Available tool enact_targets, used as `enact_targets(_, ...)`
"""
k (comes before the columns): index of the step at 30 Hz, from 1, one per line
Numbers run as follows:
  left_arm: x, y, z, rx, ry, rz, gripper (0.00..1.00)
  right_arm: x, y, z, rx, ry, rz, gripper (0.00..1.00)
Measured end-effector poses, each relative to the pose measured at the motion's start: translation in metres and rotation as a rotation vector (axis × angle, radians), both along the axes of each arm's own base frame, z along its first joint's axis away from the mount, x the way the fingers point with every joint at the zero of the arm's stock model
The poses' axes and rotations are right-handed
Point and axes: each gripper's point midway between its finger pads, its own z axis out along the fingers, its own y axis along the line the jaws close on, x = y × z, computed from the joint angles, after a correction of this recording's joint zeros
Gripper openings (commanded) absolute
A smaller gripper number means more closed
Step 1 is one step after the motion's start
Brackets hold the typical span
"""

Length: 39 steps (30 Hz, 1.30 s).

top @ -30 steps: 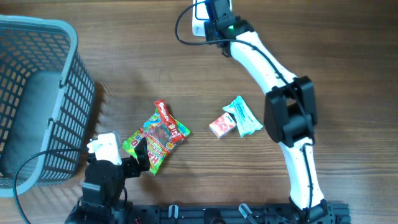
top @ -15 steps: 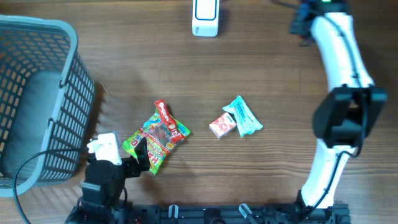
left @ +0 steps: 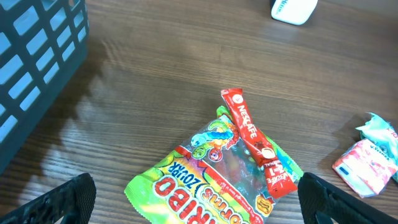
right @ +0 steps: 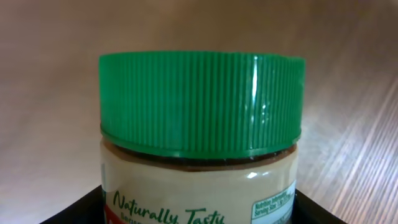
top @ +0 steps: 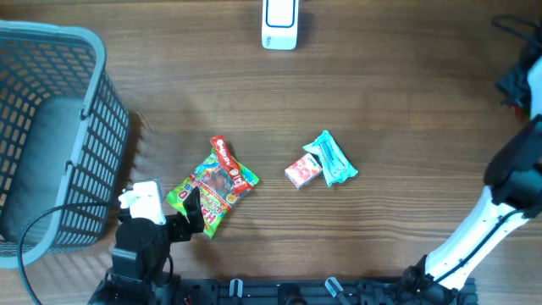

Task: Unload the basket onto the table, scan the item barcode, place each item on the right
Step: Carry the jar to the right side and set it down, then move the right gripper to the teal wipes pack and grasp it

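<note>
**A:** Where is the item to be scanned?

**B:** A beige jar with a ribbed green plastic lid (right: 199,143) lies on its side, clamped between the right gripper (right: 199,211) and its dark fingers. That arm is at the table's right edge, well apart from the white rectangular scanner (top: 279,24).

**A:** And the left gripper (left: 196,186)?

**B:** It is spread wide and holds nothing, just beside a green crinkled sweets bag (left: 217,155).

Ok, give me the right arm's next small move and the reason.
Probably lower the jar to the table at the far right and set it down. The right wrist view shows the jar, with its green lid, held between the jaws. Overhead, the right arm has swung away from the scanner it hovered over a second ago, so the scan looks done.
</note>
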Motion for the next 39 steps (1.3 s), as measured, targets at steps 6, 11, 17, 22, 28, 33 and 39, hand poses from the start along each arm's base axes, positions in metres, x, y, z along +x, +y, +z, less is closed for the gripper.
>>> enact_targets(6,0.0,0.0,0.0,0.0,0.0,0.0,1.0,-0.029,-0.019,-0.018,0.027,0.046,-0.068,1.0)
enact_targets(11,0.0,0.0,0.0,0.0,0.0,0.0,1.0,-0.031,-0.01,-0.015,0.068,0.043,-0.063,1.0)
enact_targets(17,0.0,0.0,0.0,0.0,0.0,0.0,1.0,0.006,0.059,0.047,0.087,-0.061,0.082,1.0)
enact_targets(22,0.0,0.0,0.0,0.0,0.0,0.0,1.0,0.031,0.208,0.115,0.093,-0.101,0.376,1.0)
enact_targets(28,0.0,0.0,0.0,0.0,0.0,0.0,1.0,-0.005,0.361,0.109,0.114,0.059,0.707,1.0)
enact_targets(33,0.0,0.0,0.0,0.0,0.0,0.0,1.0,-0.058,0.408,0.075,0.099,0.242,0.8,0.99)
enact_targets(39,0.0,0.0,0.0,0.0,0.0,0.0,1.0,-0.094,0.445,0.057,0.062,0.316,0.88,0.99)
